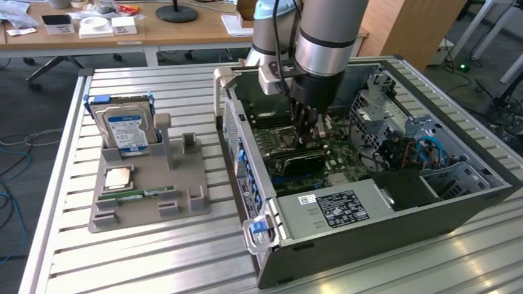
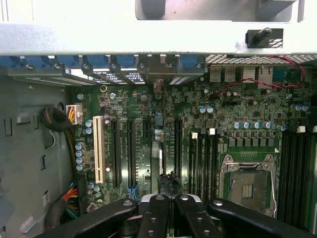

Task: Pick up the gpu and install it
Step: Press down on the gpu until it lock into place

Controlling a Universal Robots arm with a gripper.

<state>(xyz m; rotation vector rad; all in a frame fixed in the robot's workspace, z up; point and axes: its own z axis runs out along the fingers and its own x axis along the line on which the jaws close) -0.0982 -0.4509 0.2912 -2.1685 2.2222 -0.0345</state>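
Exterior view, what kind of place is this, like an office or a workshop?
Probably a lab or workshop bench set up for computer assembly. An open PC case lies on a slatted metal table, a grey parts holder carries a hard drive, and cluttered wooden desks stand behind.

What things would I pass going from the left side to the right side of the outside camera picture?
Blue-labelled silver hard drive standing on the grey plastic parts holder → narrow green RAM stick lying on that holder → robot's dark gripper reaching down into the open black computer case.
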